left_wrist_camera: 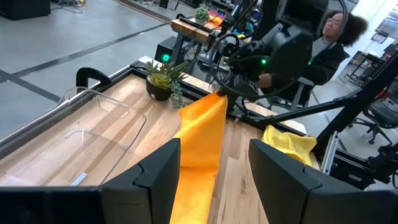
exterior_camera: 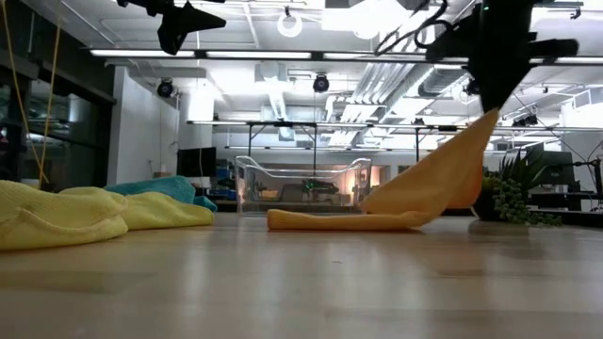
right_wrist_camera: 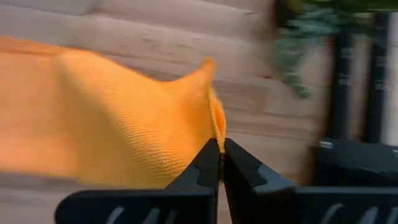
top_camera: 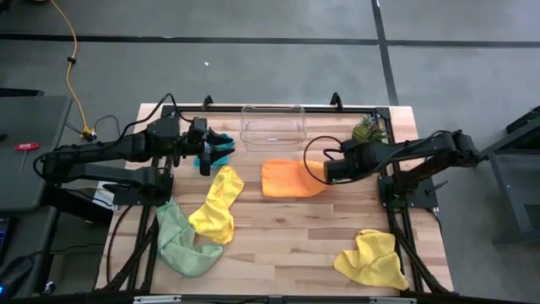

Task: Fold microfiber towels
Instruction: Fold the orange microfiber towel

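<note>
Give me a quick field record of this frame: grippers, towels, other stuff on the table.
right gripper: shut on a corner of the orange towel, lifting that edge off the table
left gripper: open, empty, above the teal towel
orange towel: mid-table, part flat, right edge raised
yellow towels: one left of centre, one at front right
green towel: front left, crumpled
clear bin: back centre
potted plant: back right
</note>
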Robot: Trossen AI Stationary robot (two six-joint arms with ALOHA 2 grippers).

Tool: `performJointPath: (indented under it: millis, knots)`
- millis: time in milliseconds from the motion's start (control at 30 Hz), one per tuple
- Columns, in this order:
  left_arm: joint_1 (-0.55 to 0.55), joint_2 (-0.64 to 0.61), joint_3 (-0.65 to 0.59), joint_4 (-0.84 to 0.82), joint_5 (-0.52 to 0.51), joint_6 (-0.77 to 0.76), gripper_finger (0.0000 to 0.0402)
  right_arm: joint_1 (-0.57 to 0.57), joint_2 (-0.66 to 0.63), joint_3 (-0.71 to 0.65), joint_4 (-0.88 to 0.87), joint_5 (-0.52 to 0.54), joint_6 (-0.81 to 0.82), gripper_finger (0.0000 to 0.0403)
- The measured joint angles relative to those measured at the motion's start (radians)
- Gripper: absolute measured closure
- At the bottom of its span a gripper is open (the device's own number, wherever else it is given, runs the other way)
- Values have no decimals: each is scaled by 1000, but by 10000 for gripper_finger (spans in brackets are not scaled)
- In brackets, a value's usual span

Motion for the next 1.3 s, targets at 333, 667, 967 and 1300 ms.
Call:
performJointPath:
  millis: [333, 667, 967, 1300]
  knots:
    - [-13, 57, 0, -6, -5, -26, 220, 16, 70, -1, -21, -15, 49, 403]
    - [-54, 418, -1, 43, -23, -37, 236, 20, 110, 0, 18, -22, 30, 403]
    - [-89, 789, -1, 386, -22, -99, 390, 20, 110, 0, 38, -15, 30, 403]
    - [-88, 1048, 0, 501, 11, -212, 400, 20, 110, 0, 130, -3, -3, 403]
